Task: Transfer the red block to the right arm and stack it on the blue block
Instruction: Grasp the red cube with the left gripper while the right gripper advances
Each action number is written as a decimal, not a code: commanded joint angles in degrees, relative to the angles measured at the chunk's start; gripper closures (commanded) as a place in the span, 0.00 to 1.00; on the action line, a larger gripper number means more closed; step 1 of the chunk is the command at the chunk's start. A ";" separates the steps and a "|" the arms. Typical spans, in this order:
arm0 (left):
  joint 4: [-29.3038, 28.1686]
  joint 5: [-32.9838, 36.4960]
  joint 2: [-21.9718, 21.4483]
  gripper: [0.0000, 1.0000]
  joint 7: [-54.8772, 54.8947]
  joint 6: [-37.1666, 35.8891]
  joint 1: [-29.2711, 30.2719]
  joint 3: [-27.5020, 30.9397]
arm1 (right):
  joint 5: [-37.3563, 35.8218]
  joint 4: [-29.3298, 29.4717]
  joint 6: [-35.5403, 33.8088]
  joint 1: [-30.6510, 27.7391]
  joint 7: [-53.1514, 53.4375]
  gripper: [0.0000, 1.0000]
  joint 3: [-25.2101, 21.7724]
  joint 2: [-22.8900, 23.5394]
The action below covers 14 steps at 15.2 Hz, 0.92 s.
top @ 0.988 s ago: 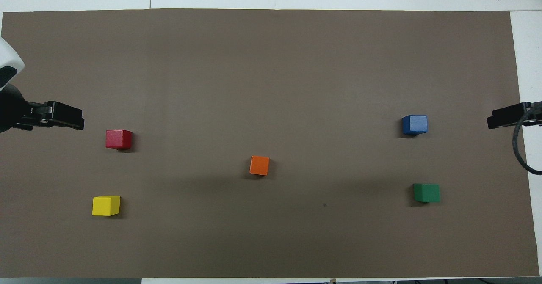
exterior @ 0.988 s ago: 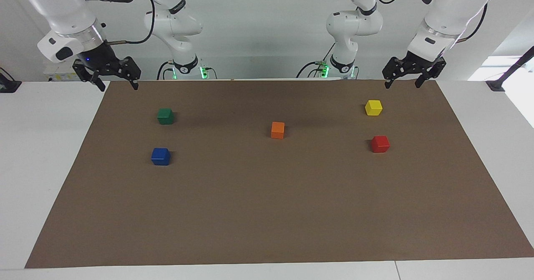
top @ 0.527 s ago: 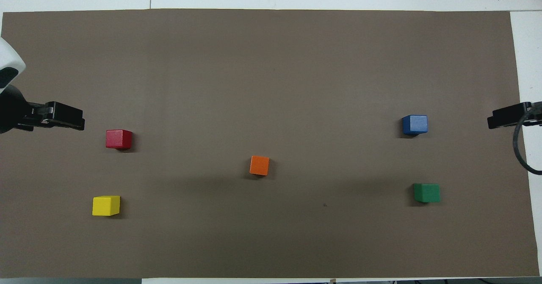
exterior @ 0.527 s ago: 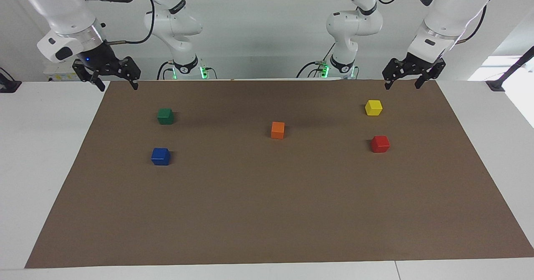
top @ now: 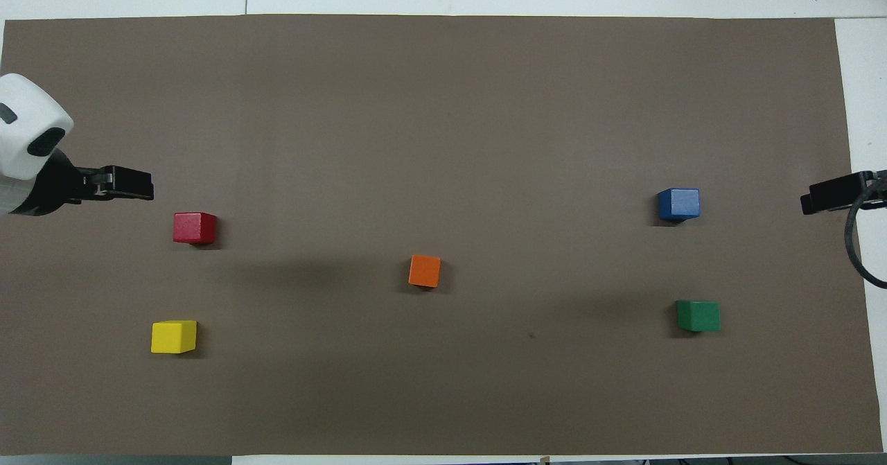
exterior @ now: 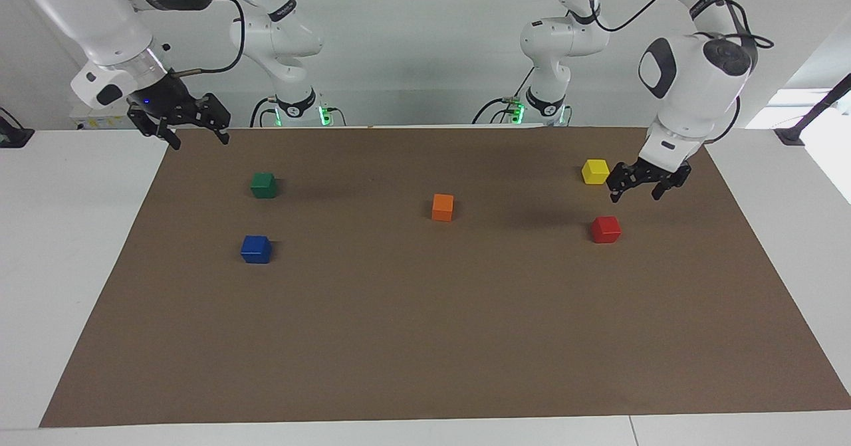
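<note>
On the brown mat (exterior: 425,339) that covers most of the table, five cubes sit well apart, none of them stacked. Largest in view are the two white arms. The left arm (exterior: 691,80) reaches down over the mat, and the left gripper (exterior: 638,190) hangs well above it with its fingers spread and nothing between them. The right arm (exterior: 100,40) waits at its own end, the right gripper (exterior: 179,130) raised over the mat's edge, open and empty too.

By my reading, the step in hand is the approach to the first pickup: no handover has begun. The red block (exterior: 606,229) lies on the mat below the left gripper and slightly toward the table's middle from it, apart from the fingers. The yellow cube (exterior: 595,171) is farther from the gripper. The next move calls for centring the open fingers over the red block, then lowering to straddle it squarely. The blue block (exterior: 256,249) rests well away from the left gripper, toward the right arm's end, with the green cube (exterior: 264,185) near it and the orange cube (exterior: 443,207) between the two groups.
</note>
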 commanded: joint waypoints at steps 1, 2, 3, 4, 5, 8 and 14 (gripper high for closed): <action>-3.26 -0.36 3.74 0.00 1.08 7.33 1.04 -0.22 | 9.44 -7.69 3.75 -3.54 -5.77 0.00 0.28 -2.61; -5.28 -0.36 4.27 0.00 1.08 10.14 0.78 -0.22 | 13.91 -9.18 4.11 -4.42 -7.88 0.00 0.19 -2.43; -7.04 -0.36 4.71 0.00 1.08 12.96 0.61 -0.22 | 18.48 -10.50 4.28 -5.29 -10.16 0.00 0.19 -2.00; -8.71 -0.36 4.89 0.00 1.17 15.51 0.69 -0.22 | 22.00 -11.73 4.37 -5.65 -12.62 0.00 0.19 -1.73; -10.12 -0.36 5.07 0.00 1.09 17.71 0.78 -0.22 | 25.52 -12.88 4.46 -5.74 -14.56 0.00 0.19 -1.64; -11.36 -0.36 6.04 0.00 1.17 19.22 1.04 -0.22 | 38.17 -16.21 2.97 -8.02 -22.45 0.00 0.28 0.99; -14.17 -0.36 6.12 0.00 1.17 20.88 1.04 -0.22 | 58.92 -20.62 -5.28 -8.82 -30.11 0.00 0.28 5.72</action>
